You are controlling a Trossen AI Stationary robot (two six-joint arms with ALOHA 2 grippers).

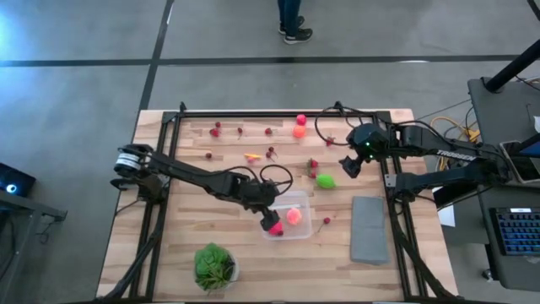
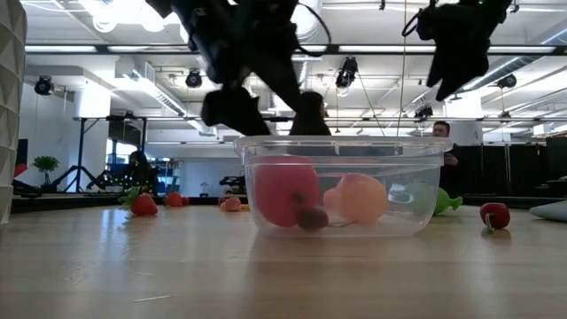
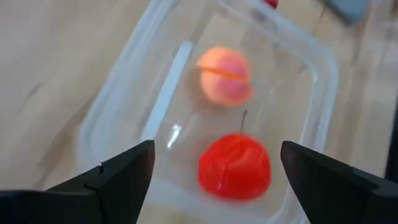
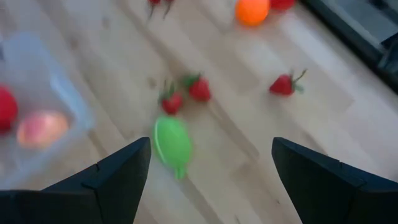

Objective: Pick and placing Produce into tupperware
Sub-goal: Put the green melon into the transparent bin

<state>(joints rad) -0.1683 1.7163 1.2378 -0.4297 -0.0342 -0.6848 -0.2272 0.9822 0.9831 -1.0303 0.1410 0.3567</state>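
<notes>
The left gripper [image 3: 214,171] hung over the tupperware [image 1: 287,215] with its two dark fingers [image 3: 115,177] spread wide and nothing between them, touching neither the container nor its contents. Straight below that gap, inside the tupperware, lay a red piece with a thin stem [image 3: 235,167] and, just beside it, a pale peach-coloured piece [image 3: 224,75]. From table height both showed through the clear wall, and the left arm's dark bulk hung above the container's rim. Beyond the tupperware, the right gripper [image 4: 208,171] was held above the table, its fingers likewise wide apart and empty, over a lime-green piece [image 4: 171,142] and two small strawberries [image 4: 186,94]. Further from the tupperware, an orange piece [image 1: 299,131] and scattered red berries [image 1: 216,130] sat near the table's far edge; most were too small to identify. A grey slab [image 1: 369,229] lay beside the tupperware, a leafy plant [image 1: 213,264] near the table's front edge.
</notes>
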